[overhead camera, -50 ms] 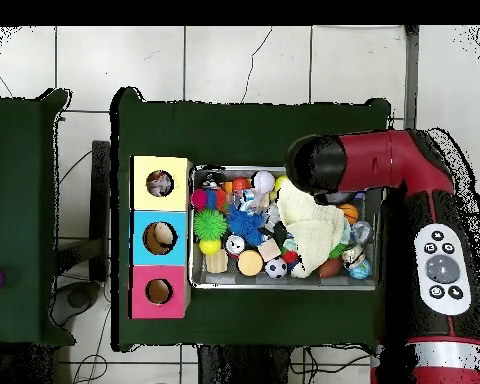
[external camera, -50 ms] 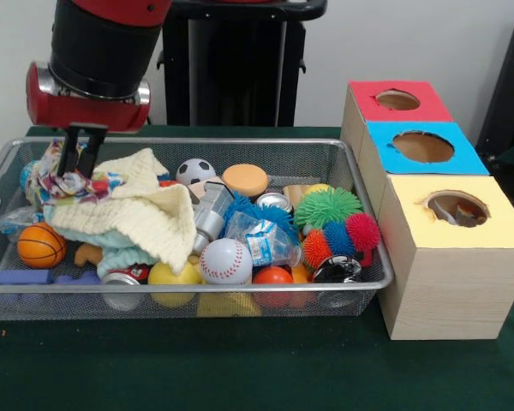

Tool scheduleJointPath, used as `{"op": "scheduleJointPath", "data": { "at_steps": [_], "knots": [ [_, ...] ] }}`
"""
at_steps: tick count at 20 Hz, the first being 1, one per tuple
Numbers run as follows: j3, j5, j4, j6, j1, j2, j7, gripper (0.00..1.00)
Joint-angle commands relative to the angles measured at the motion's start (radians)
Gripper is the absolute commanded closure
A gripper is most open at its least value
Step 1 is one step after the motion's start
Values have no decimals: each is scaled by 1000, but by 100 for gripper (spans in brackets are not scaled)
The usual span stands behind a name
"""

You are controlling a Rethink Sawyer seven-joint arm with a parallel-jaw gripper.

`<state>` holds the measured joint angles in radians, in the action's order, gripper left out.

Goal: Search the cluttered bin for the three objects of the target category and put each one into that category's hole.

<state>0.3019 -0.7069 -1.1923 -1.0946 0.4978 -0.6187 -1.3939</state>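
**Pull the Soft Cloth Up Slowly**

Gripper (external camera, -50 ms: pixel 77 169) down at the far left end of the cream cloth (external camera, -50 ms: pixel 146 210), tips sunk into the patterned cloth (external camera, -50 ms: pixel 47 184) touching it there. Jaws nearly together, looking pinched on that patterned cloth. Likely the thing to take out, going by the grip.

Lift straight up and slow. Watch the cream cloth, since the two cloths touch and may be tangled. Stop if the cream one comes up too. Keep clear of the basketball (external camera, -50 ms: pixel 40 246) just below the cream cloth's left end. Then carry across, far to the right of the cream cloth, to the three boxes: red box (external camera, -50 ms: pixel 364 101), blue box (external camera, -50 ms: pixel 381 163), yellow box (external camera, -50 ms: pixel 463 257). Drop only when right over the hole.

Hard to tell which hole fits cloth. Something already inside the yellow box, too dark to name. Plenty buried under the cream cloth, so more cloth may hide there. Looking from above, gripper hidden under the arm (overhead camera, -50 ms: pixel 374 160). Fingertips lost in the folds, so no sure view of the grip.
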Motion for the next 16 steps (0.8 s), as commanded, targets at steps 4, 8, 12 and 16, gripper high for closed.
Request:
{"op": "scheduleJointPath", "data": {
  "at_steps": [4, 8, 12, 16],
  "knots": [
    [-19, 34, 93, -287, -72, -15, 27, 100],
    [-30, 89, 51, -334, -101, -33, -55, 100],
    [-36, 171, 4, -368, -115, -55, -138, 100],
    [-59, 242, -48, -351, -131, -73, -207, 100]
  ]
}}
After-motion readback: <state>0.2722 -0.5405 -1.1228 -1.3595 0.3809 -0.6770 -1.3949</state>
